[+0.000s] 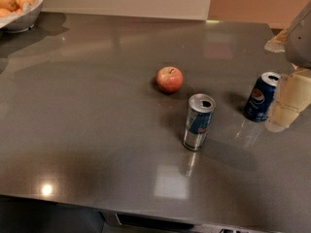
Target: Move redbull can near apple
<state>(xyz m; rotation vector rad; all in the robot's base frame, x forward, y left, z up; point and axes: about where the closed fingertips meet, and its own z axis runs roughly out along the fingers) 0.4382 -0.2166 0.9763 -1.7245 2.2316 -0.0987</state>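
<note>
Likely light and slippery, the slim silver-blue redbull can [198, 122] suits a mid-body grip by the cream gripper [287, 103] at right, its opening unclear.

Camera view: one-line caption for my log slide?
The redbull can stands upright on the counter near the apple, not touching; the gripper sits at the picture's right edge beside the Pepsi can.

Claw [287, 103] at 3 o'clock, frame edge: cream-white, blocky stacked segments, rounded tip. Smooth grey arm housing [300, 38] at its 12 o'clock.
</note>
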